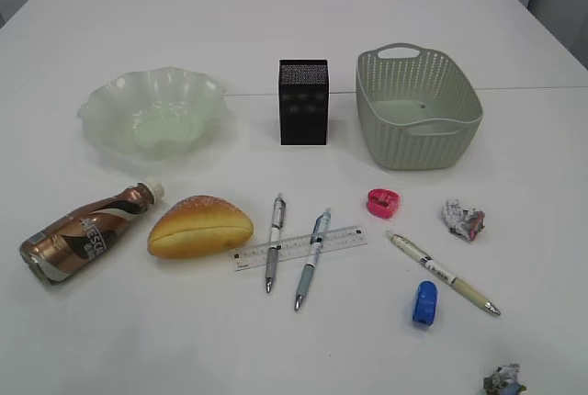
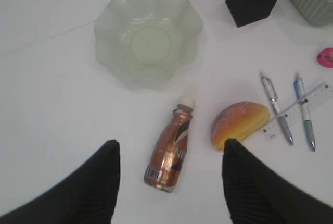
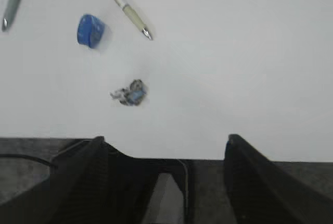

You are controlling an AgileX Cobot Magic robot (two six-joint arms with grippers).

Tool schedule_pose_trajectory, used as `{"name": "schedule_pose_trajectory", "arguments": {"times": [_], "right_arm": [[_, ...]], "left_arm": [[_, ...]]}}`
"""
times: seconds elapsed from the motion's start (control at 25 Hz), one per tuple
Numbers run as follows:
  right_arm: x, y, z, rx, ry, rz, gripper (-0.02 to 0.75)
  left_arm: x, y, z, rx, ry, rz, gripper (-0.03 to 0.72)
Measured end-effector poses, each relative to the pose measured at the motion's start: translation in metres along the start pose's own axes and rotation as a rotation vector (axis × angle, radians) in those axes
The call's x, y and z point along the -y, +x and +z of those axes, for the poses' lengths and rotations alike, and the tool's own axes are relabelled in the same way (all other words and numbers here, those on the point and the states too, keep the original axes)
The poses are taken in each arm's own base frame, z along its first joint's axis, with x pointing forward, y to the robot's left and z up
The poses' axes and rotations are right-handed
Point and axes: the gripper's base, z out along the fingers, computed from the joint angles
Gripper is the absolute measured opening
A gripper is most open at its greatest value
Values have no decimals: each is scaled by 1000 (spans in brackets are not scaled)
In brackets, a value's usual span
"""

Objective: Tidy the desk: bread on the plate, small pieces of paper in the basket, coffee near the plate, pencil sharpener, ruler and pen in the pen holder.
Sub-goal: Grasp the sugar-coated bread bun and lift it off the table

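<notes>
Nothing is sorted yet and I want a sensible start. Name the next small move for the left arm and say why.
Probably lower the left gripper toward the coffee bottle. Its fingers stand open and empty, the bottle lies on its side on the desk almost straight between them, and the bread sits just to the right. The plate beyond is still empty, so either item could go first.

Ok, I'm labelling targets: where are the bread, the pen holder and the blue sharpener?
bread (image 1: 199, 227): exterior view, middle of its top crust.
pen holder (image 1: 303, 103): exterior view, centre of its front mesh face.
blue sharpener (image 3: 90, 30): right wrist view, middle of its body.
</notes>
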Motion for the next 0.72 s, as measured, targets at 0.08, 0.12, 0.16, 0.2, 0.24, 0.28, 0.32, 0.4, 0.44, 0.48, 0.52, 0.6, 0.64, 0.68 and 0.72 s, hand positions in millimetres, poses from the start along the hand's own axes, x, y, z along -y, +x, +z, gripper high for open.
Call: {"name": "schedule_pose_trajectory", "arguments": {"times": [0.08, 0.12, 0.16, 0.2, 0.24, 0.28, 0.32, 0.4, 0.44, 0.48, 0.52, 0.6, 0.64, 0.68, 0.72], "right_arm": [[-2, -27, 0, -22, -12, 78, 539], [-2, -41, -1, -27, -13, 103, 539], [-3, -54, -3, -21, -17, 118, 539], [-4, -65, 0, -32, -18, 125, 539], [-4, -76, 0, -31, -23, 134, 539], [-5, -85, -2, -22, -32, 137, 539], [-6, -94, -3, -17, -41, 142, 540], [-7, -108, -3, -11, -49, 146, 539], [-8, -114, -4, -5, -50, 145, 540], [-8, -119, -2, -9, -49, 145, 540], [-8, -123, -1, -12, -49, 146, 539], [-7, -129, 4, -25, -48, 140, 540], [-7, -131, 8, -33, -47, 135, 539], [-7, -132, 11, -44, -46, 127, 539], [-7, -133, 13, -50, -46, 118, 539]], "left_arm": [[5, -16, 21, -21, 32, 3, 455], [8, -21, 34, -43, 51, -1, 455], [9, -25, 44, -59, 66, -6, 456], [10, -27, 57, -86, 75, -9, 456], [11, -28, 70, -114, 79, -10, 456], [11, -28, 80, -137, 82, -11, 456], [12, -28, 91, -164, 83, -6, 456], [13, -28, 114, -213, 87, 9, 456], [13, -27, 122, -229, 92, 29, 456], [14, -27, 133, -252, 102, 46, 456], [15, -26, 145, -273, 114, 65, 456], [19, -23, 166, -313, 145, 110, 456], [22, -21, 178, -332, 159, 147, 456], [26, -19, 188, -352, 173, 194, 456], [31, -17, 196, -363, 189, 249, 456]]}}
